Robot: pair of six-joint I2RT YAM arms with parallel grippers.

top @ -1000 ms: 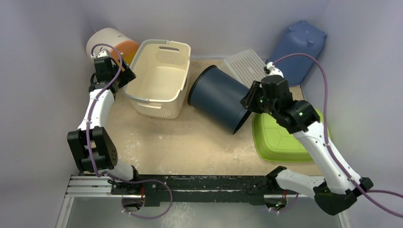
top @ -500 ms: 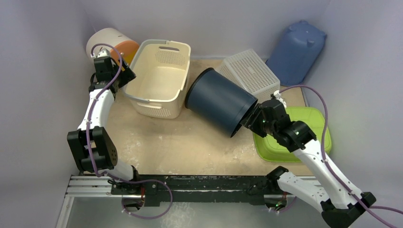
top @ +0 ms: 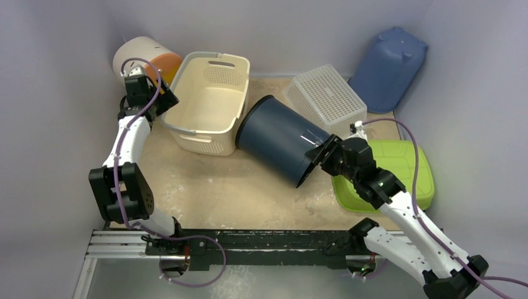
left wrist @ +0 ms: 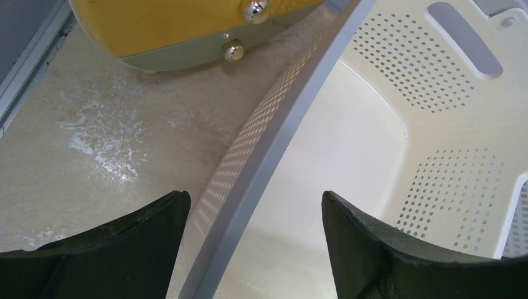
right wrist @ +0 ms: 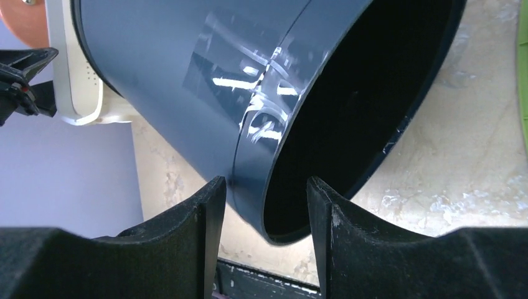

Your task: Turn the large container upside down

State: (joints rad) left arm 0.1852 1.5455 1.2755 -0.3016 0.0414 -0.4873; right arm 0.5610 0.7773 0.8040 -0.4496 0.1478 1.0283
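The large container is a dark navy round bin (top: 277, 140) lying tilted on its side at the table's middle. Its base leans on the cream basket (top: 205, 143) and its open mouth faces near right. My right gripper (top: 319, 156) is open at the mouth's rim. In the right wrist view the right gripper (right wrist: 264, 187) straddles the bin (right wrist: 187, 81) wall at its lowest edge, with a gap on the inner side. My left gripper (top: 167, 99) is open, and in the left wrist view the left gripper (left wrist: 255, 205) straddles the basket's grey rim (left wrist: 280, 143).
A white perforated basket (top: 324, 96) lies upside down behind the bin. A blue tub (top: 389, 65) leans at the back right wall. A green tray (top: 398, 168) lies under my right arm. An orange and white drum (top: 146, 56) lies at the back left.
My right arm has moved down. The navy bin has shifted left against the cream basket. The left arm has not moved.
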